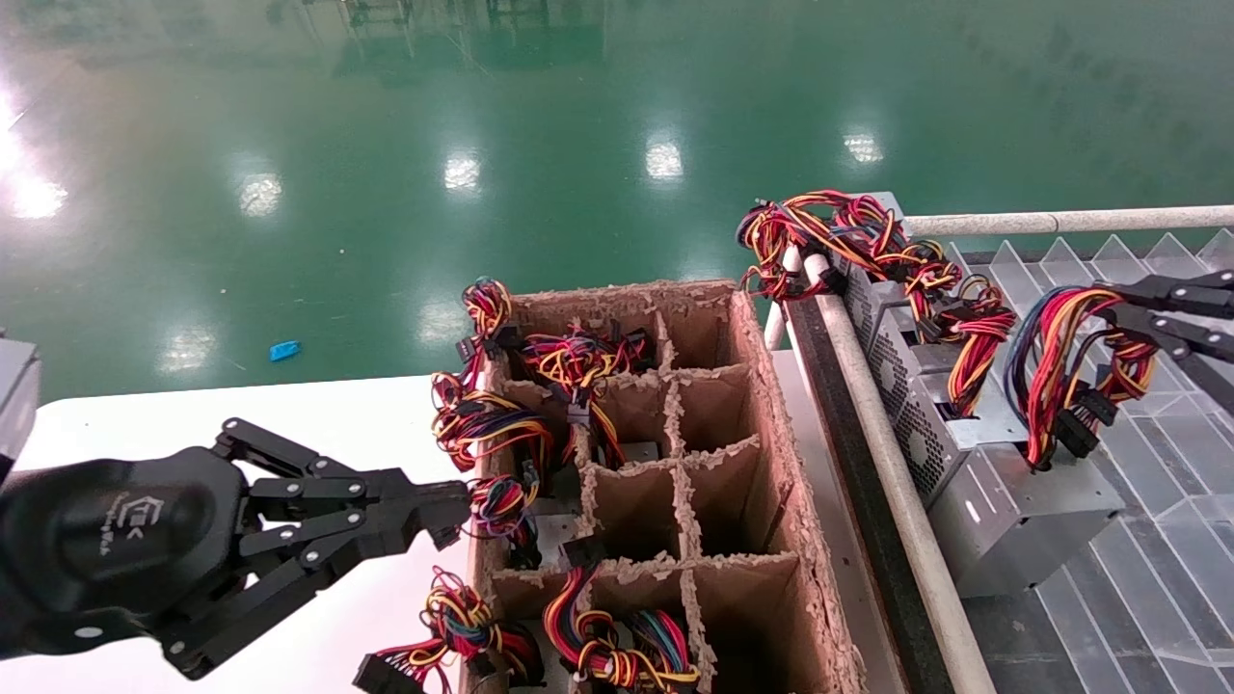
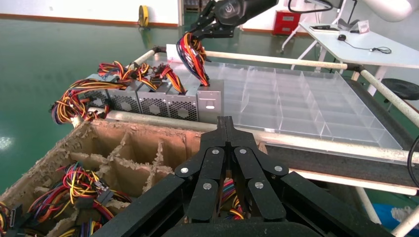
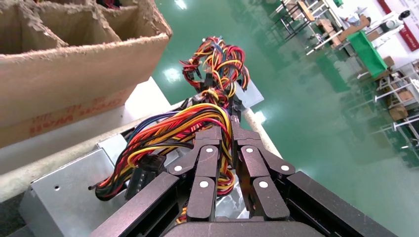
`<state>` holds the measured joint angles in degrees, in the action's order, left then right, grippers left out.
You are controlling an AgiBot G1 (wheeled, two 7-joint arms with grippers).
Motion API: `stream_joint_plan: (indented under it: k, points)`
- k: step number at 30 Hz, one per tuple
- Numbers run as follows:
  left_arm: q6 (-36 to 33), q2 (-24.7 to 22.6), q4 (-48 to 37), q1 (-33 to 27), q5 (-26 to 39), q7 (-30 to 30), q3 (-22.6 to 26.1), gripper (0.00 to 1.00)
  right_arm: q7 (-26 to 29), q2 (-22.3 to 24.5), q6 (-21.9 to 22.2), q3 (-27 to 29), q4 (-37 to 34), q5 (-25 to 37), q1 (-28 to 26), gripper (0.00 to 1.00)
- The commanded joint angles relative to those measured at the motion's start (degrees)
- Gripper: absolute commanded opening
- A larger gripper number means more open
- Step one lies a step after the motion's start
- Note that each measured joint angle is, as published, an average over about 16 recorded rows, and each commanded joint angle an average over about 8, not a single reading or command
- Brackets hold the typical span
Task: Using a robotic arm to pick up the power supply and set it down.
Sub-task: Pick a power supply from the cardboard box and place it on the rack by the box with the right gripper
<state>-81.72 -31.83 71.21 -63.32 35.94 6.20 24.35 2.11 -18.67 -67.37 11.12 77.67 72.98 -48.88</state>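
Observation:
The power supply [image 1: 1022, 511] is a grey metal box at the near end of a row of similar units on the clear tray. It also shows in both wrist views [image 2: 210, 101] [image 3: 64, 197]. Its looped wire bundle [image 1: 1060, 371] of red, yellow, black and blue wires rises from it. My right gripper [image 1: 1109, 304] reaches in from the right, shut on those wires above the box [image 3: 225, 131]; in the left wrist view it [image 2: 200, 34] hangs from the white arm [image 2: 390, 7]. My left gripper [image 1: 453, 516] is shut and empty over the white table, beside the cardboard box [image 2: 226, 121].
A brown cardboard box [image 1: 771, 463] with paper dividers holds more wired units in its left cells. Other grey power supplies [image 1: 897, 337] line the tray's left side behind a white rail [image 1: 897, 482]. The clear divided tray [image 1: 1157, 453] extends right. A wire bundle [image 1: 453, 627] hangs over the cardboard box's left edge.

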Motion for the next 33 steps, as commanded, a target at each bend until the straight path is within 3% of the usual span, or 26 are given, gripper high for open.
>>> stream_joint_plan:
  k: [1,4,11,12,33]
  points:
    - [0.0,0.0,0.0,0.0,0.0,0.0,0.0,0.0,0.2,0.2,-0.4,0.3,0.0,-0.5,0.1,0.0]
    - [0.0,0.0,0.0,0.0,0.0,0.0,0.0,0.0,0.4,0.3,-0.8,0.1,0.0,-0.5,0.4,0.04]
    - [0.0,0.0,0.0,0.0,0.0,0.0,0.0,0.0,0.9,0.3,-0.8,-0.4,0.0,0.0,0.6,0.91]
    - [0.0,0.0,0.0,0.0,0.0,0.0,0.0,0.0,1.0,0.3,-0.8,-0.5,0.0,0.0,0.5,1.0]
    - [0.0,0.0,0.0,0.0,0.0,0.0,0.0,0.0,3.4,1.9,-2.8,-1.6,0.0,-0.3,-0.4,1.0]
